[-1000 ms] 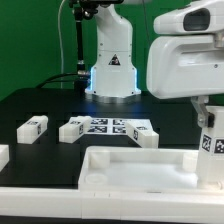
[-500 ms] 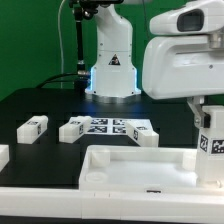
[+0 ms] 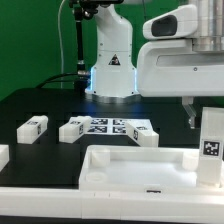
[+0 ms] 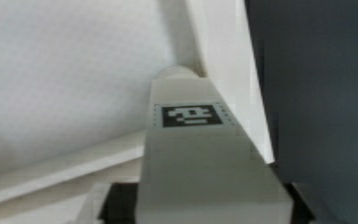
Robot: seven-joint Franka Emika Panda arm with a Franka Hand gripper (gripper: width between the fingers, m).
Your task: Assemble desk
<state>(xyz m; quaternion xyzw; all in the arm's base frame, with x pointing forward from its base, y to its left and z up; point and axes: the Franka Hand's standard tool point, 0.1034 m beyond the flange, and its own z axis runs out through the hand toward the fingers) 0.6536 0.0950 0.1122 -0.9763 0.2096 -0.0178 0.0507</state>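
Holding its place, the gripper (image 3: 207, 112) stays clamped on 1 upright leg (image 3: 210, 150) over the tabletop (image 3: 130, 165) corner at the exterior view's right, held vertical, I judge, to meet its socket

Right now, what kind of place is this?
Likely a robotics lab bench: Franka arm base on a black table, the marker board, a tagged white tabletop and loose legs.
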